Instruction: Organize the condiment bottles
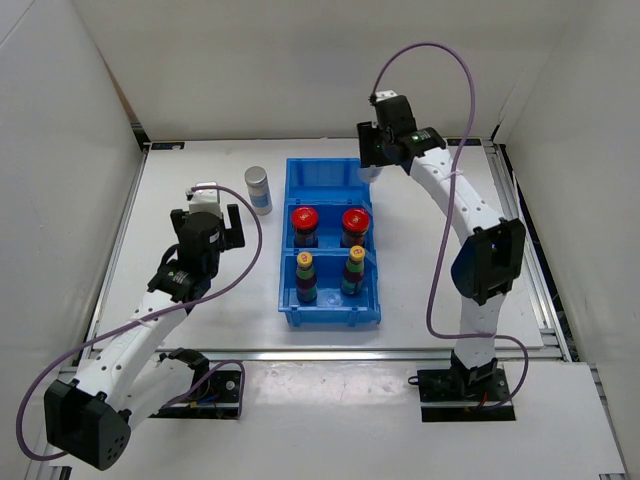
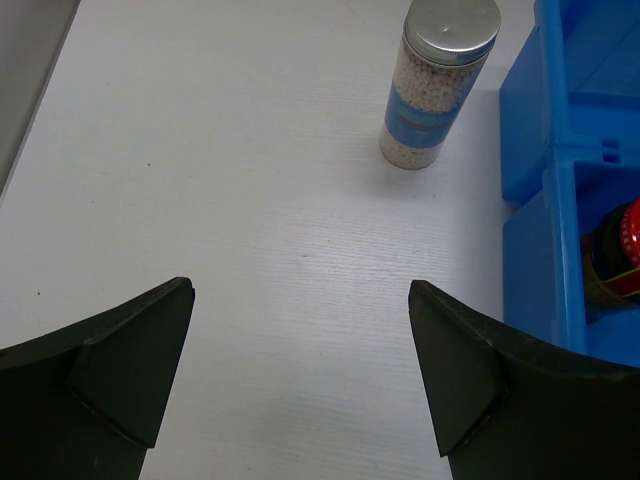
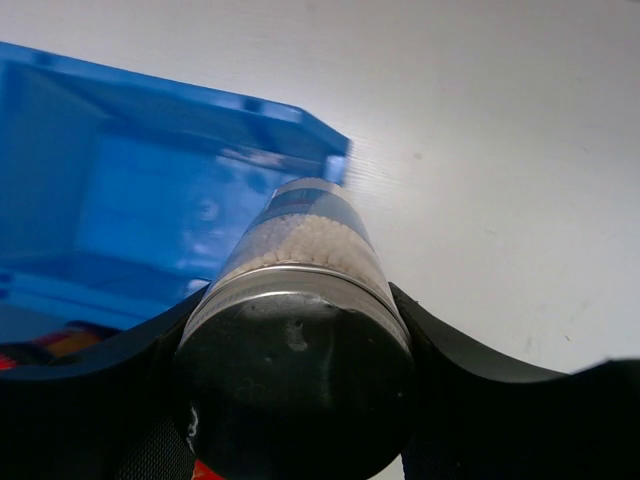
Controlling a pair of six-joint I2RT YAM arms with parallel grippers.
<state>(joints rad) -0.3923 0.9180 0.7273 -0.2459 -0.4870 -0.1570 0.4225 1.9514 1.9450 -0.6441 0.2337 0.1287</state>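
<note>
Where the blue bin (image 1: 330, 318) sits mid-table (image 1: 410, 230), we list six condiment bottles and two grippers.

Item 1: red-lidded jars, one on the left (image 1: 304, 222) and one on the right (image 1: 355, 222). We find both upright, side by side in the bin's middle compartment.

Item 2: yellow-capped bottles, left (image 1: 306, 275) and right (image 1: 354, 268). We find both upright in the compartment nearest the arm bases, each in line with a jar.

Item 3: standing silver-capped bottle (image 2: 437, 85). We record it upright on the bare table, just beside the bin's left wall at the far end and outside the bin. It is filled with pale beads, and nothing touches it.

Item 4: held silver-capped bottle (image 3: 300, 250). We see it clamped between the fingers of the right gripper (image 3: 295, 310), which grip it near the cap. Its lower end is at the bin's far right corner. We cannot tell whether its base touches anything.

Item 5: left gripper (image 2: 300, 288). We note its jaws spread wide and holding nothing, over the table to the left of the bin. The standing bottle lies ahead of it, well apart.
</note>
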